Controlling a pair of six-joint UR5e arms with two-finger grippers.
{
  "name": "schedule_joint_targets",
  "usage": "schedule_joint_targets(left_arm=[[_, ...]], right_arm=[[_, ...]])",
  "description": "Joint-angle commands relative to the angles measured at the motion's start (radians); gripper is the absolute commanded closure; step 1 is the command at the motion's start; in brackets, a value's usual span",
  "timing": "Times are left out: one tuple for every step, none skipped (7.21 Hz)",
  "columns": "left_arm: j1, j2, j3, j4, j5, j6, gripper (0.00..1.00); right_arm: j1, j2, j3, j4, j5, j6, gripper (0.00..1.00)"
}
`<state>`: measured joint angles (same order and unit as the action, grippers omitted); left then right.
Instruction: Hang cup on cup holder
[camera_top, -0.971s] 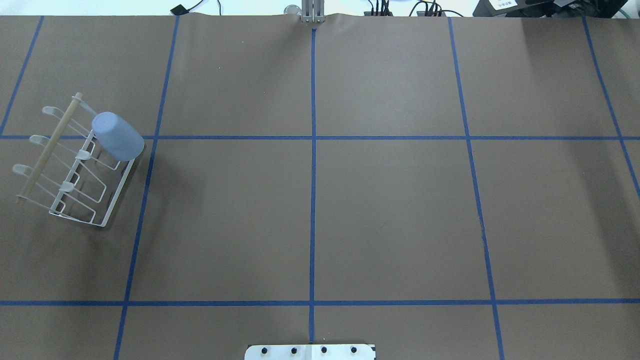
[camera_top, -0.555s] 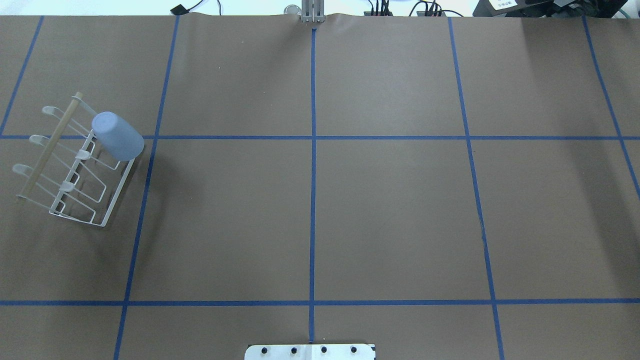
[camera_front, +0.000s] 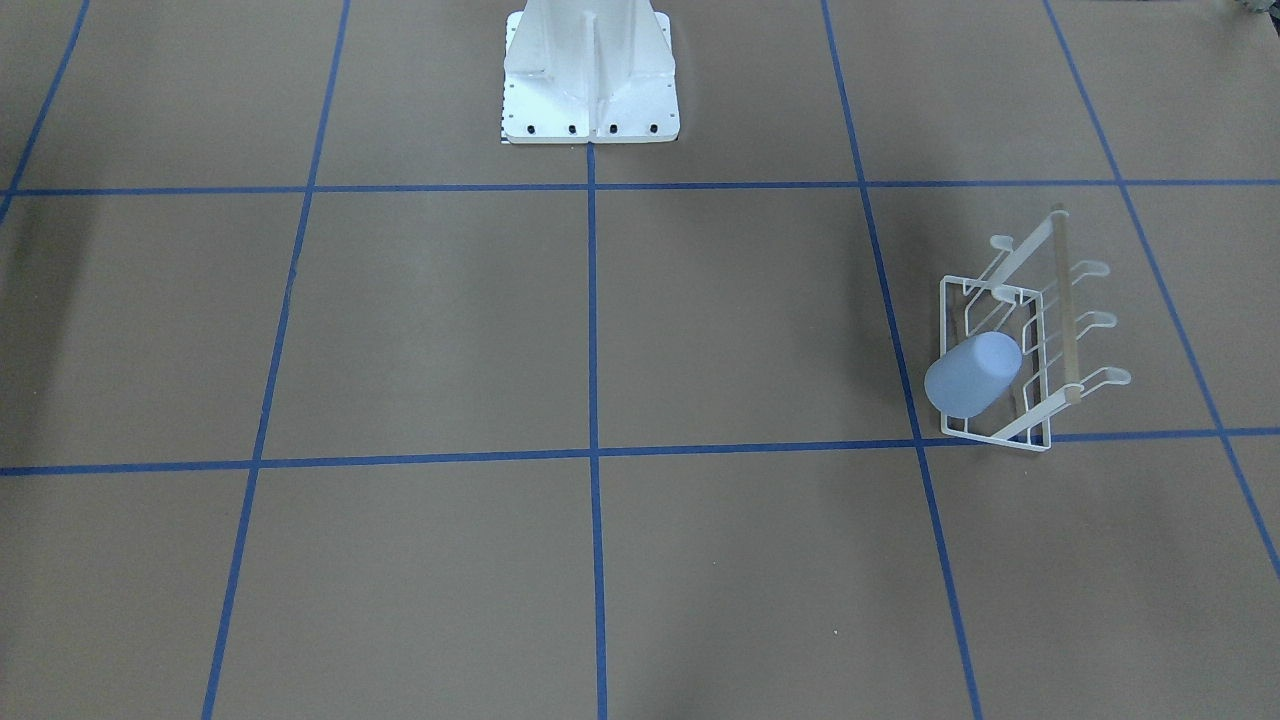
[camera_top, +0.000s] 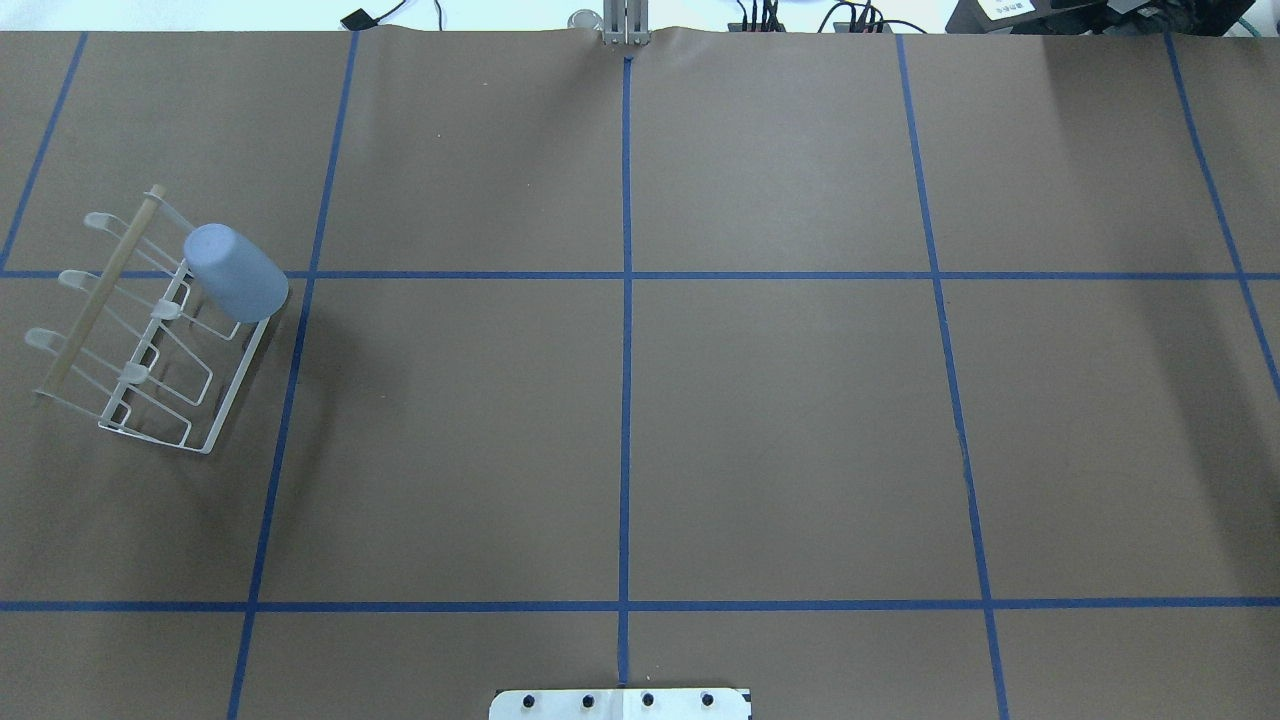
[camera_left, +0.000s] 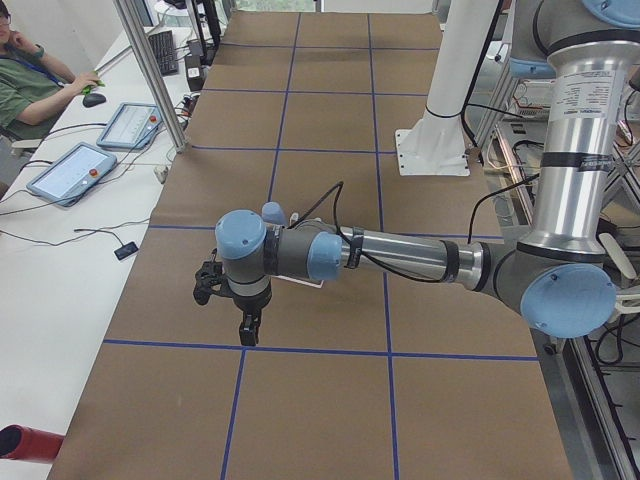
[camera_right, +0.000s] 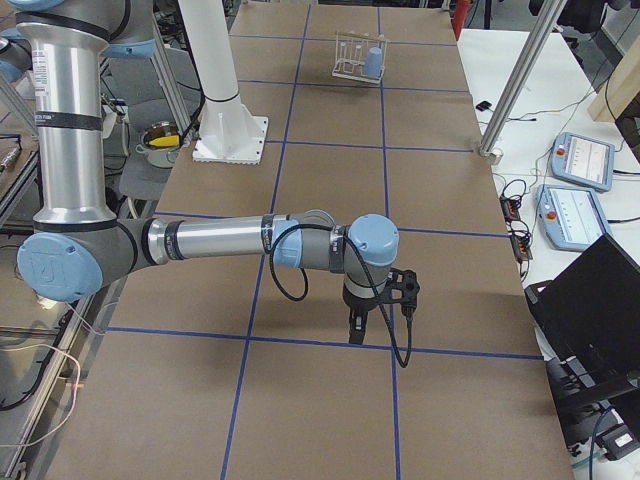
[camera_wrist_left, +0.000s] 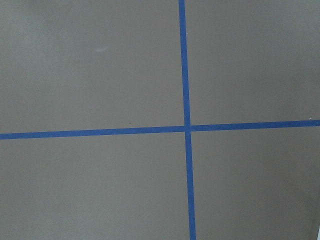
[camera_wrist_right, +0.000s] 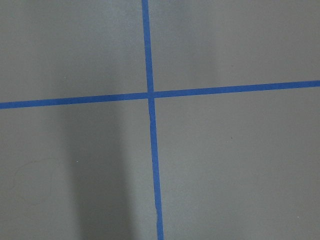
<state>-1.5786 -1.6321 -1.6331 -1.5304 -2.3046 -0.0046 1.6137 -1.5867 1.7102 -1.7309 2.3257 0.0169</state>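
Note:
The pale blue cup (camera_top: 236, 272) sits mouth-down and tilted over a prong at the far end of the white wire cup holder (camera_top: 100, 290), at the table's left side. Both also show in the front-facing view, the cup (camera_front: 972, 375) on the cup holder (camera_front: 1068, 310), and small in the right side view (camera_right: 373, 62). My left gripper (camera_left: 225, 300) hangs above the table, apart from the rack, seen only in the left side view. My right gripper (camera_right: 375, 310) hangs over the table's right part. Both are open. Both wrist views show only brown paper and blue tape.
The white robot pedestal (camera_front: 590, 70) stands at the table's near middle edge. Blue tape lines (camera_top: 626, 400) grid the brown paper. A metal post (camera_left: 150, 70) stands at the far edge. An operator (camera_left: 20, 80) sits beyond with tablets. A laptop (camera_right: 600, 310) is beside the table.

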Motion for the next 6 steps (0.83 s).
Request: schedule_joint_targets(left_arm=[[0.000,0.000,-0.001,0.000,0.001,0.000,0.02],[0.000,0.000,0.001,0.000,0.001,0.000,0.02],[0.000,0.000,0.003,0.000,-0.001,0.000,0.02],[0.000,0.000,0.004,0.000,-0.001,0.000,0.02],[0.000,0.000,0.006,-0.007,-0.001,0.002,0.02],[0.000,0.000,0.009,-0.007,-0.001,0.002,0.02]], right_arm=[[0.000,0.002,0.002,0.001,0.001,0.000,0.00],[0.000,0.004,0.002,0.002,0.001,0.000,0.00],[0.000,0.004,0.003,0.002,0.001,0.000,0.00],[0.000,0.004,0.005,0.001,0.001,0.000,0.00],[0.000,0.002,0.009,-0.001,0.001,0.000,0.00],[0.000,0.002,0.008,-0.001,0.001,0.000,0.00]])
